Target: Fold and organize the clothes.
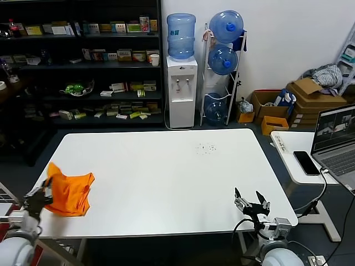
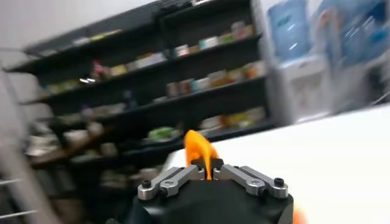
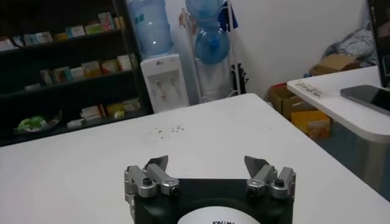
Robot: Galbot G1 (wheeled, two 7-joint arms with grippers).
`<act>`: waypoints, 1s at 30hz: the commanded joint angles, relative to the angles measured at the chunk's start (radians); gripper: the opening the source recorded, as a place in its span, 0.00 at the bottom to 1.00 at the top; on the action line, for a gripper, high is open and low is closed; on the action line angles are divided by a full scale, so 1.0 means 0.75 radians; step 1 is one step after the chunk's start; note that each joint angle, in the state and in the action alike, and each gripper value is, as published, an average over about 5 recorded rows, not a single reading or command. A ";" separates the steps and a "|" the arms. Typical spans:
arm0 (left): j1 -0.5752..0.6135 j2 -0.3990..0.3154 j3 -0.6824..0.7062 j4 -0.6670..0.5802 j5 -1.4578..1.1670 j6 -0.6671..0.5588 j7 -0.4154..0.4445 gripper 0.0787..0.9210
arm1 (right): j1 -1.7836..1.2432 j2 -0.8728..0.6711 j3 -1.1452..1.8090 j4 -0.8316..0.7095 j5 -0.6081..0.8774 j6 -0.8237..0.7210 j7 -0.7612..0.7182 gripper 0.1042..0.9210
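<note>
The bright orange T-shirt (image 1: 69, 193) lies bunched at the near left corner of the white table (image 1: 166, 177). No lettering shows. My left gripper (image 1: 40, 195) is at the shirt's left edge, shut on a pinch of the orange cloth. In the left wrist view the cloth (image 2: 198, 149) rises in a peak from between the closed jaws of that gripper (image 2: 210, 172). My right gripper (image 1: 251, 201) is open and empty over the table's near right corner; it also shows in the right wrist view (image 3: 208, 165), with bare table ahead.
A side table at the right carries a phone (image 1: 306, 163) and a laptop (image 1: 338, 138). Behind the table stand dark shelves (image 1: 83, 61), a water dispenser (image 1: 182, 88) and a bottle rack (image 1: 223, 66). Small dark specks (image 1: 206, 148) mark the tabletop.
</note>
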 commanded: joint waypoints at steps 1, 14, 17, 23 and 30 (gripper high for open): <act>-0.329 -0.265 0.847 -0.522 -0.589 0.248 -0.361 0.06 | -0.025 0.020 0.050 -0.022 -0.172 0.048 -0.104 0.88; -0.594 -0.665 1.103 -0.113 -0.425 0.299 -0.396 0.08 | 0.019 0.036 0.071 -0.063 -0.213 0.068 -0.107 0.88; -0.539 -0.656 1.040 -0.122 -0.379 0.297 -0.349 0.15 | 0.037 0.031 0.070 -0.080 -0.211 0.080 -0.136 0.88; -0.283 -0.516 0.759 -0.282 -0.179 0.155 -0.124 0.35 | 0.046 0.030 0.089 -0.099 -0.185 0.111 -0.241 0.88; 0.190 -0.391 0.191 -0.209 0.104 -0.354 0.278 0.60 | -0.044 0.024 0.162 -0.119 -0.248 0.296 -0.359 0.88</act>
